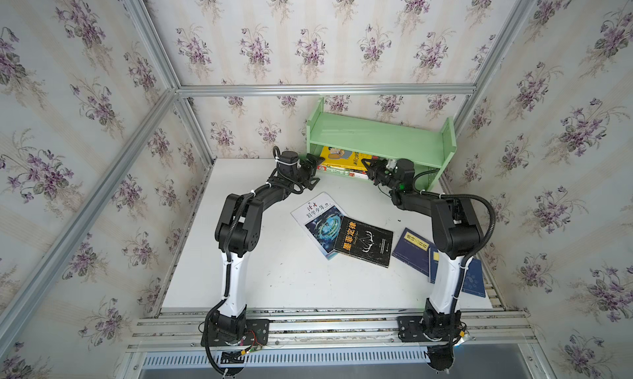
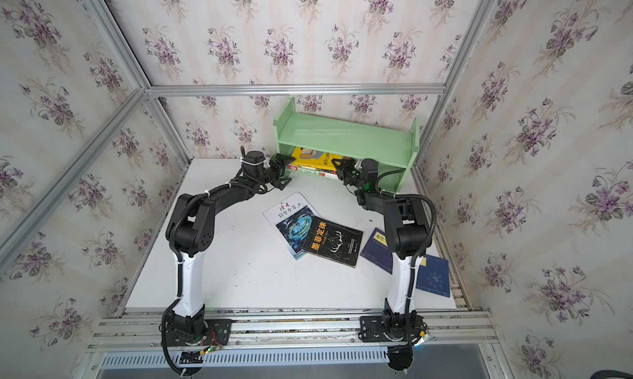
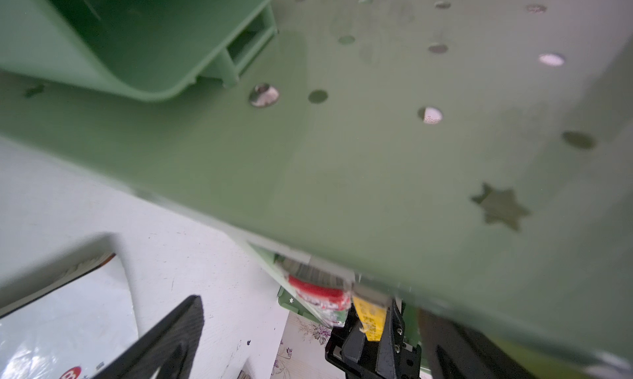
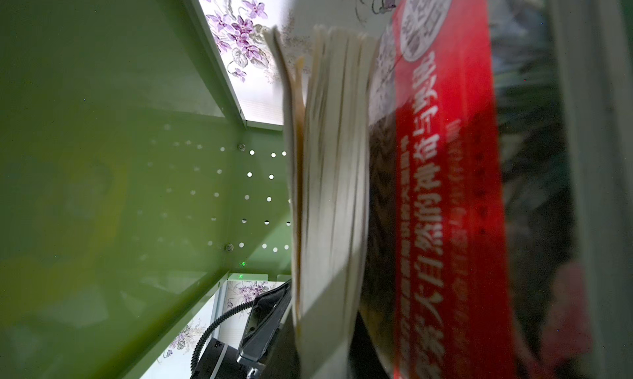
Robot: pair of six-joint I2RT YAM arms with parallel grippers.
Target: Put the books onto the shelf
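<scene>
1. The white table (image 1: 274,285) carries four of the six books lying flat, so I judge the task about a third done.
2. The shelf (image 1: 376,137) stands at the back against the wall. Its upper tier is bare and its lower tier holds two books.
3. On the table, the black book (image 1: 363,242) lies partly over the white-blue book (image 1: 317,219). Two navy books (image 1: 412,247) sit beside my right arm, which hides part of them.
4. In the lower tier, the yellow cartoon book (image 1: 342,156) lies on the green book with the red band (image 1: 342,172).
5. My right gripper (image 1: 368,166) reaches in at the stack's right end. The left wrist view shows its jaws pinched on a yellow edge, so I take it to be clamped on the yellow cartoon book.
6. My left gripper (image 1: 313,173) hangs just outside the shelf's left end with its jaws wide apart, holding nothing.
7. The step in hand, as I judge it, is seating that yellow book. Next I must let go, back straight out without dragging the stack, then go for a book on the table.
8. As for writing, the black cover reads 墨菲定律 in yellow. The red band, seen from my right wrist, shows 大自然的神奇. The navy labels are too small to read.
</scene>
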